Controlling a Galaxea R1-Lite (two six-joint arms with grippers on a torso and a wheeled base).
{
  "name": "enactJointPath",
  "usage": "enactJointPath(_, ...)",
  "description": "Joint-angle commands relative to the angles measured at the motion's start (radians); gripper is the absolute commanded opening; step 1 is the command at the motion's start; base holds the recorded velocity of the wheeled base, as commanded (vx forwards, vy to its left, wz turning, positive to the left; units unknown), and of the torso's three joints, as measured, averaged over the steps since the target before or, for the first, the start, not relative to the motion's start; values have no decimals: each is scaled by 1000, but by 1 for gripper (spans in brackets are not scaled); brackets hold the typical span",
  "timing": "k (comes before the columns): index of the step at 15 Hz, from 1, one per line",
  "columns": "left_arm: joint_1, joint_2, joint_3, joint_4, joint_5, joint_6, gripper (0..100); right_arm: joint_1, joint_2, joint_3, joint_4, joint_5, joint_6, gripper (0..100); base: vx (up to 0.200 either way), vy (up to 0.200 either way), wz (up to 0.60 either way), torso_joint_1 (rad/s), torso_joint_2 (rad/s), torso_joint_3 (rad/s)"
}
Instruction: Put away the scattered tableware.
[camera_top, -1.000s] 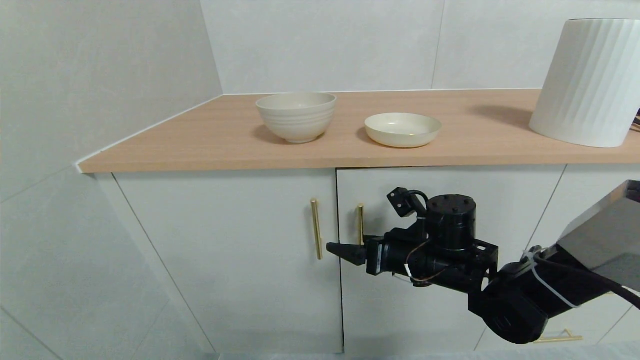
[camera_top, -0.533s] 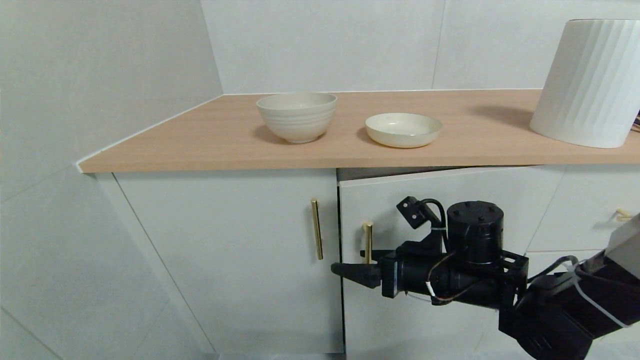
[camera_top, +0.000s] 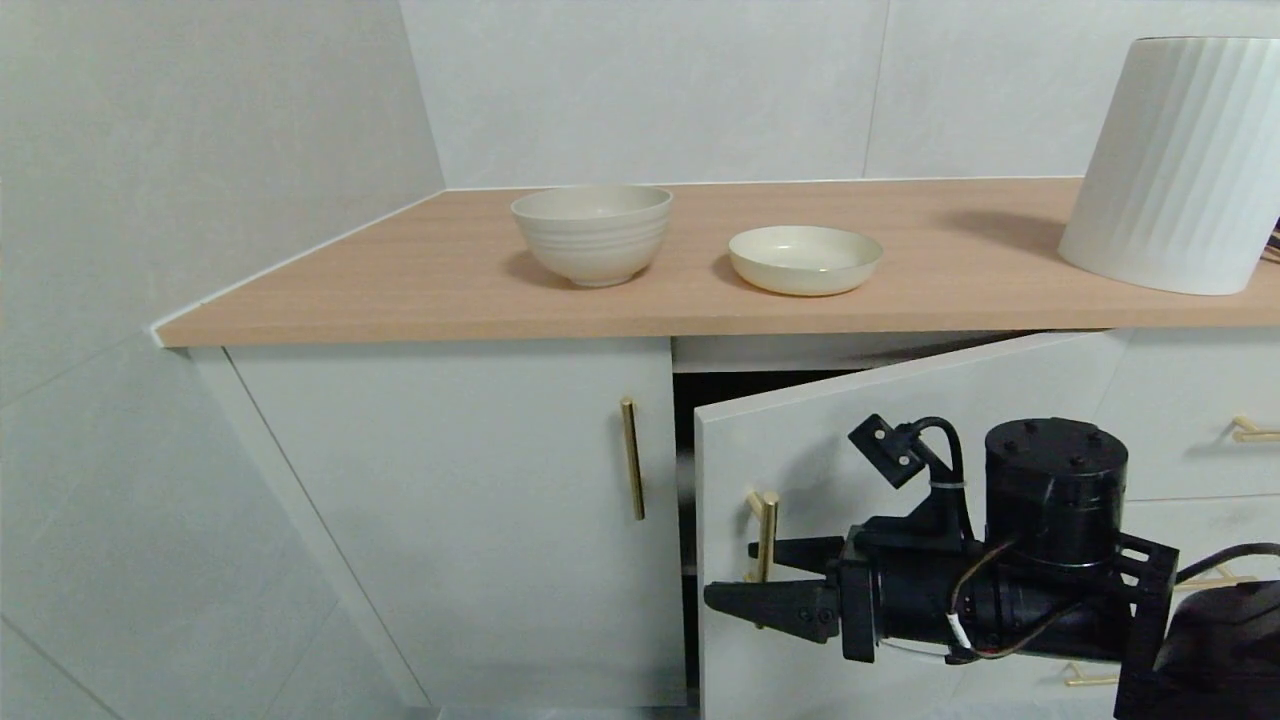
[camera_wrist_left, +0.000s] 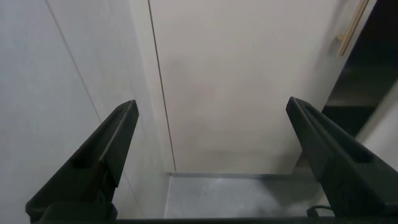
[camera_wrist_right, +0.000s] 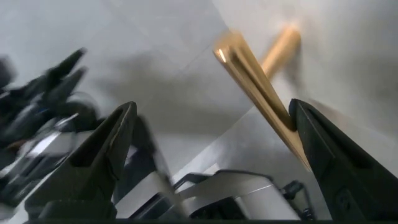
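Two pieces of tableware, a ribbed bowl (camera_top: 592, 232) and a shallow dish (camera_top: 805, 258), sit near each other on the wooden countertop (camera_top: 400, 300) in the head view. From the right gripper (camera_top: 745, 572) below, the bowl lies at about eleven o'clock and the dish at twelve. That claw is spread wide, straddling but not clamping the brass handle (camera_top: 765, 520) of the right-hand door (camera_top: 900, 430). The bar's long axis runs twelve to six, crosswise to the fingers. The door stands partly ajar, hinged toward three o'clock, and a dark cabinet opening (camera_top: 683, 430) shows between its free edge and the shut left-hand door (camera_top: 450, 500). A white ribbed container (camera_top: 1180, 165) stands well apart from the dishes, at two o'clock.

In the left wrist view, the left gripper (camera_wrist_left: 211, 104) hangs low, fingers wide with nothing between them, facing the foot of the left-hand door (camera_wrist_left: 236, 93).

In the right wrist view, the right gripper (camera_wrist_right: 211, 107) gapes around the brass handle (camera_wrist_right: 255, 93), the bar close against one finger.

The door probably needs swinging wider before either dish can go inside. The right arm is the nearer one, and the unclamped bar could slip free.
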Motion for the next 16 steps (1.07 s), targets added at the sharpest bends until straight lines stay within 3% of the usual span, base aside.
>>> enactJointPath(1, 1, 0, -5, -7, 0, 1, 100, 6, -39, 18, -1, 4, 0, 100, 0, 0, 0, 0, 0, 0)
enactJointPath(3, 0, 6, -86, 5, -16, 0, 100, 18, -36, 18, -1, 4, 0, 100, 0, 0, 0, 0, 0, 0)
enactJointPath(4, -9, 51, -166, 43, -67, 1, 100, 27, -33, 19, -1, 4, 0, 100, 0, 0, 0, 0, 0, 0)
enactJointPath(6, -19, 250, -354, 135, -234, 1, 100, 32, -31, 24, -1, 4, 2, 100, 0, 0, 0, 0, 0, 0)
enactJointPath(7, -22, 357, -423, 139, -351, 1, 100, 32, -31, 24, -1, 4, 2, 100, 0, 0, 0, 0, 0, 0)
enactJointPath(9, -22, 606, -563, 137, -503, -26, 100, 32, -30, 24, -1, 4, 2, 100, 0, 0, 0, 0, 0, 0)
enactJointPath(11, -29, 796, -627, 123, -552, -39, 100, 32, -28, 24, -1, 4, 2, 100, 0, 0, 0, 0, 0, 0)
enactJointPath(13, -89, 1069, -652, 27, -641, -52, 100, 32, -24, 26, -1, 3, 0, 100, 0, 0, 0, 0, 0, 0)
enactJointPath(16, -166, 1316, -635, -104, -645, -54, 100, 32, -5, 24, -2, 3, 2, 100, 0, 0, 0, 0, 0, 0)
